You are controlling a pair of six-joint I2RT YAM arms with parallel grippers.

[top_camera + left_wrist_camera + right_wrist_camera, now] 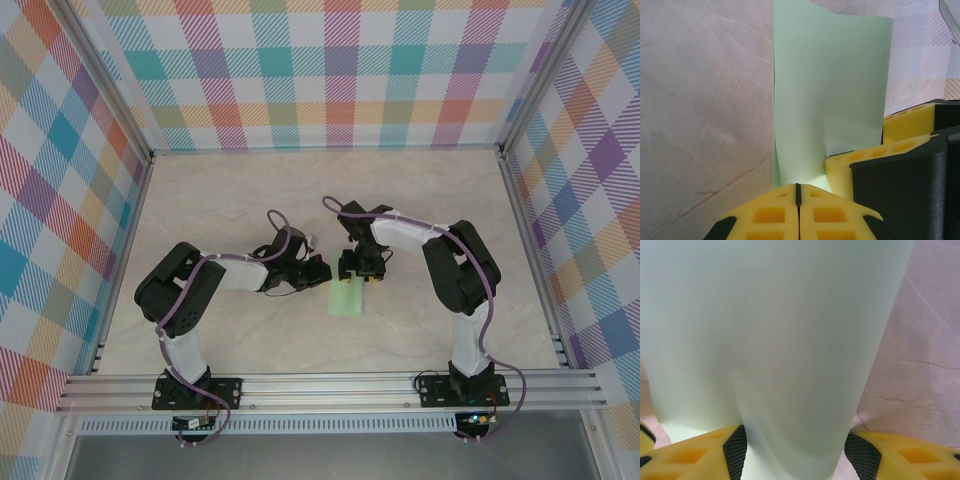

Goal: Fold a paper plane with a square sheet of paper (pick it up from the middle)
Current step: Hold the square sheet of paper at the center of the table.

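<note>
Pinching an edge of the sheet of paper (830,90), the left pincer (797,197) is clenched, yellow pads pressed together on the pale green fold. The sheet sits near the middle of the tabletop (250,190), slightly toward its near edge. The right pincer (795,450) straddles the curved sheet, pads apart — whether it squeezes, I cannot tell

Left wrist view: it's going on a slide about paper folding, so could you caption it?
Left gripper shut on the near edge of a curved pale green paper, table behind.
</note>
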